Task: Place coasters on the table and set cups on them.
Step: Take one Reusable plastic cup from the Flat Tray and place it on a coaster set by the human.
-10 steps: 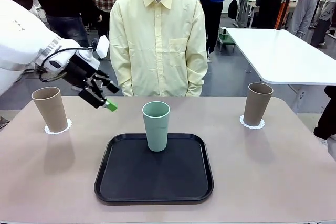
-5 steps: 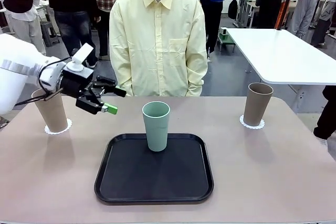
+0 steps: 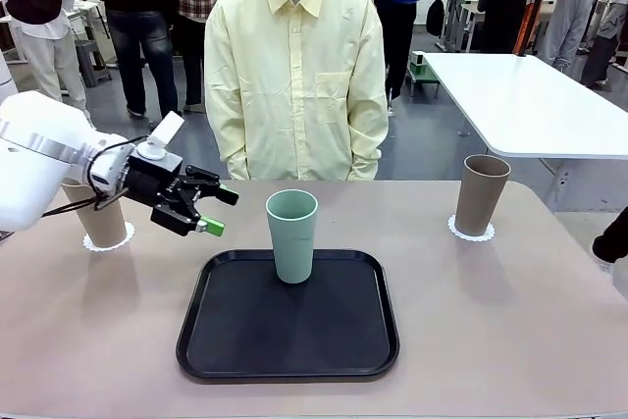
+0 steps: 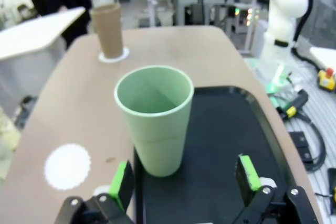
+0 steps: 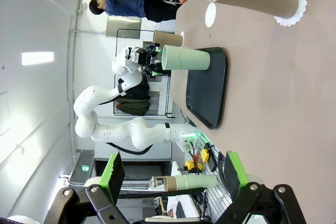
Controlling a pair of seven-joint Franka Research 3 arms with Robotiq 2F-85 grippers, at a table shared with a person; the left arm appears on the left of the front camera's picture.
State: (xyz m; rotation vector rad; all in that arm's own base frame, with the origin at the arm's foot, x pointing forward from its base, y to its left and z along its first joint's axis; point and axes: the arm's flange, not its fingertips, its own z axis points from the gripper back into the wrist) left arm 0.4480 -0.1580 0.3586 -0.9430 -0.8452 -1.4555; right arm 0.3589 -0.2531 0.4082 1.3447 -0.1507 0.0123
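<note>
The mint-green cup [image 3: 292,235] stands upright at the back of the black tray [image 3: 235,340]. My left gripper [image 3: 214,211] is open, lying level a short way left of that cup and pointing at it. In the left wrist view the green cup [image 4: 155,119] sits just beyond and between the green fingertips [image 4: 122,184]. One taupe cup [image 3: 98,221] stands on a coaster [image 3: 110,239] at the left, half hidden by my arm. The other taupe cup [image 3: 482,193] stands on a coaster [image 3: 471,233] at the right. A bare coaster [image 4: 67,166] lies on the table [image 3: 510,321] beside the tray. My right gripper [image 5: 173,174] hangs open and holds nothing.
A person in a pale yellow shirt [image 3: 294,66] stands at the far edge with hands behind the back. A white table [image 3: 530,95] stands behind at the right. Bare tabletop lies on both sides of the tray.
My left arm has come down and forward, in front of the left taupe cup. Its open gripper has dropped, turned level and moved toward the green cup. Cups and coasters have not moved.
</note>
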